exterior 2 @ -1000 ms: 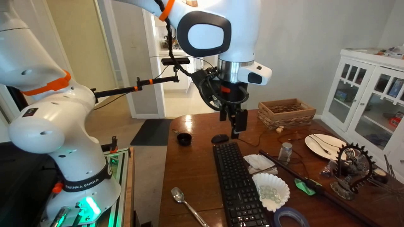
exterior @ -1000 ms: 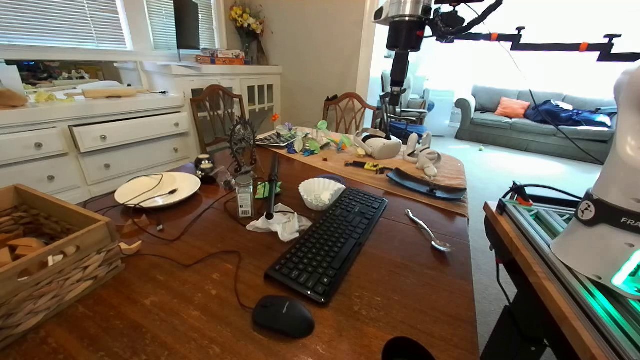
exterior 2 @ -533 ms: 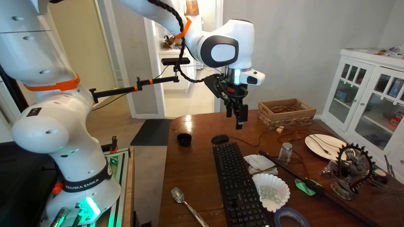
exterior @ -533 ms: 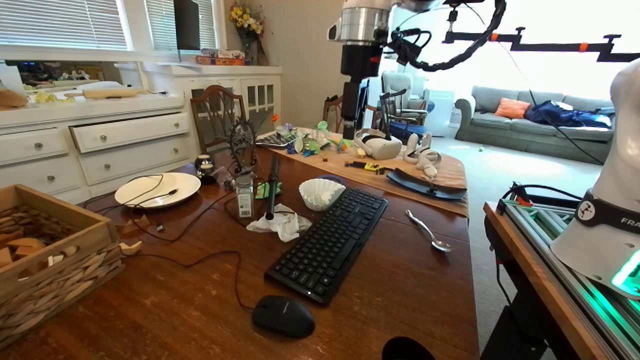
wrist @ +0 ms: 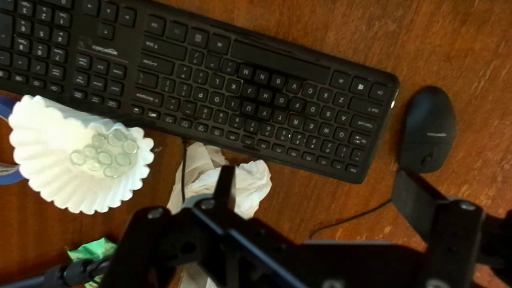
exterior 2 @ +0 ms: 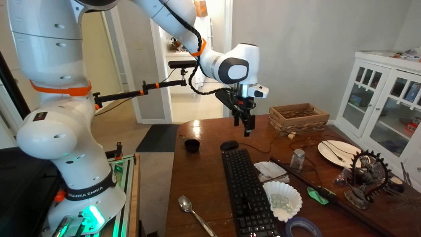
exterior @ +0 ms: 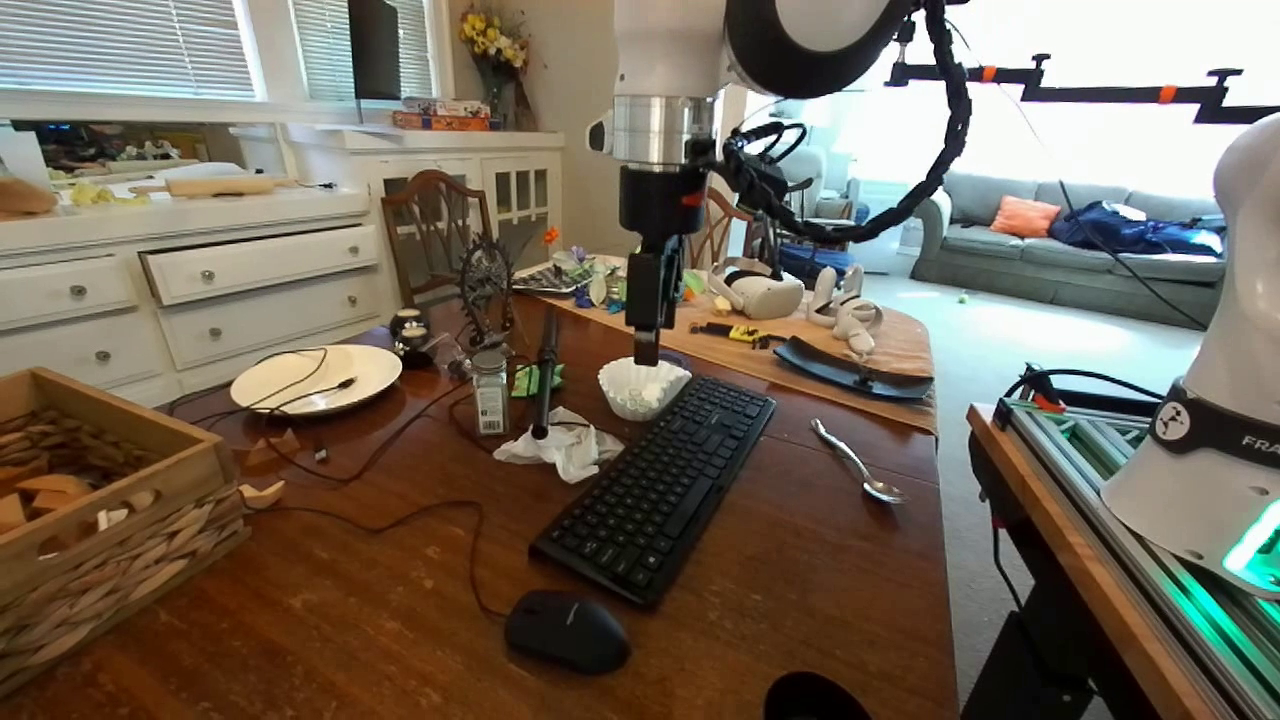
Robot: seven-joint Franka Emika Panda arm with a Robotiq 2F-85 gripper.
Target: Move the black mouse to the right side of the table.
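Note:
The black mouse lies on the reddish-brown table, just off the end of the keyboard. The mouse also shows in an exterior view and at the right of the wrist view. Its thin cord runs away across the table. My gripper is open, with nothing between its fingers. It hangs well above the table, pointing down, as both exterior views show. In the wrist view one fingertip overlaps the lower edge of the mouse, with height between them.
A white fluted bowl with glass beads stands by the keyboard. Crumpled paper, a glass jar and a black pole lie near it. A spoon, a black cup and a wicker basket are also on the table.
The arm has moved across the table toward the mouse's end and has lowered in an exterior view. The mouse and the other objects have not moved.

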